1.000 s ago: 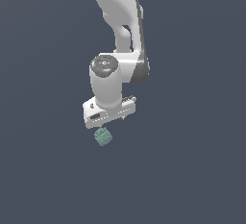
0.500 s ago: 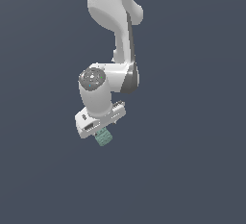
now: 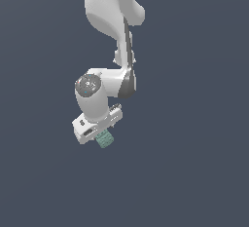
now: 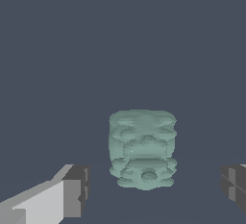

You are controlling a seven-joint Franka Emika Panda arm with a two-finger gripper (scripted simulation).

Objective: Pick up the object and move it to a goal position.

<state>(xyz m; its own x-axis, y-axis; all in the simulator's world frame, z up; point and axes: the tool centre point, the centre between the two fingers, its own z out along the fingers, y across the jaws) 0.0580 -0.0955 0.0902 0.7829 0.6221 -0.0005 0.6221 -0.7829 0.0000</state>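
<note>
So far, nothing of the pick is being shown as done. The object [image 4: 142,149], a small pale teal-green block with a ridged, bumpy surface, is being seen in the wrist view between the two dark finger pads [image 4: 80,191], with clear gaps on either side, so the fingers are being held apart and nothing is being gripped. In the exterior view the object [image 3: 104,139] is being seen just under the white gripper [image 3: 97,132], partly covered by it; whether the block is being rested on the dark ground or is being touched by any part of the hand cannot be told from that view.

By this judgement, the approach is being finished and the grasp is not yet being made. Closing on the block, lifting it, and carrying it to the goal position are all being left to do. No goal marker is being shown in either view, so the remaining travel cannot be judged.
</note>
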